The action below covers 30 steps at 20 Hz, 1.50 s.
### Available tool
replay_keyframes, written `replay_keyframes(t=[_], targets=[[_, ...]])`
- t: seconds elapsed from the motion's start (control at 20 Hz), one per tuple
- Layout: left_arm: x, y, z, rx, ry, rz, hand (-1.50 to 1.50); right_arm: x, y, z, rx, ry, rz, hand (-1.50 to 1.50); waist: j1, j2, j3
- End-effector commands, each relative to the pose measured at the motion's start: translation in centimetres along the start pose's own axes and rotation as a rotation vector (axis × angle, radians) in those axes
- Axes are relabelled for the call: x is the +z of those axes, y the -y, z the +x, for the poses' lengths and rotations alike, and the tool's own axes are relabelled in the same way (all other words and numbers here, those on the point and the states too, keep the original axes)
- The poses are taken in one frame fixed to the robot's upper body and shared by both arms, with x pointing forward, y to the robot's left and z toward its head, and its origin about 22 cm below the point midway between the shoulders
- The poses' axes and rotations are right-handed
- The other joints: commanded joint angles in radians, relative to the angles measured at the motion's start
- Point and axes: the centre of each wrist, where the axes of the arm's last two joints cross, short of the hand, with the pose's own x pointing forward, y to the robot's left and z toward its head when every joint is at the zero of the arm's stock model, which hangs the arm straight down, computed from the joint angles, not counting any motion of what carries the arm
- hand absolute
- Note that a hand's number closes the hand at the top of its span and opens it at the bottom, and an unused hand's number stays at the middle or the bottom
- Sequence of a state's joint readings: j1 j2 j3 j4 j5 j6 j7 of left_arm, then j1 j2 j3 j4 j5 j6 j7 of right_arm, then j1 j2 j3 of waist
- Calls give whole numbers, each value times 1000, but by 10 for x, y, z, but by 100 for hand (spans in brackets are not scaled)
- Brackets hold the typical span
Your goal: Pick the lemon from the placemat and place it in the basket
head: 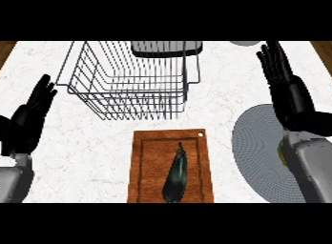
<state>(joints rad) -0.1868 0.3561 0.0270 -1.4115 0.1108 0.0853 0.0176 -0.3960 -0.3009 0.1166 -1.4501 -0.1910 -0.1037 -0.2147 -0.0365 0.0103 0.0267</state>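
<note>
From the head view, your left robot hand [24, 119] rests open at the worktop's [91, 143] left edge, holding nothing. Your right robot hand [292, 93] stretches open above the grey placemat [257, 143], empty. The lemon [279, 153] peeks out beside the right forearm; the wire basket [130, 78] stands well apart.

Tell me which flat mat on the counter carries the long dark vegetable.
The rectangular brown wooden board, in front of the wire basket; the vegetable lies along it. The round grey placemat lies at its right.
</note>
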Motion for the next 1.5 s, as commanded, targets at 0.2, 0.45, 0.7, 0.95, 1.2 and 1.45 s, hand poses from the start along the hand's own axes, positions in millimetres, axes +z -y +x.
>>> replay_keyframes(t=[0.2,0.45,0.7,0.95,1.2,1.45], targets=[[21,12,-13,104,20,109,0,89,64,-26,206,-120,-722,150,-83,-43,-28],[32,48,-4,217,64,36,0,121,1,-50,493,-160,-779,-150,27,-16,-31],[39,65,-1,222,74,14,0,107,-27,-60,532,-247,-1177,-150,41,-12,-32],[42,59,3,219,76,33,0,177,3,-87,721,-526,-1356,-150,21,-11,-40],[42,62,4,208,85,21,0,242,8,-95,775,-826,-1269,-150,14,4,-47],[41,60,7,202,89,11,0,264,-3,-89,737,-1013,-1121,-150,45,11,-49]])
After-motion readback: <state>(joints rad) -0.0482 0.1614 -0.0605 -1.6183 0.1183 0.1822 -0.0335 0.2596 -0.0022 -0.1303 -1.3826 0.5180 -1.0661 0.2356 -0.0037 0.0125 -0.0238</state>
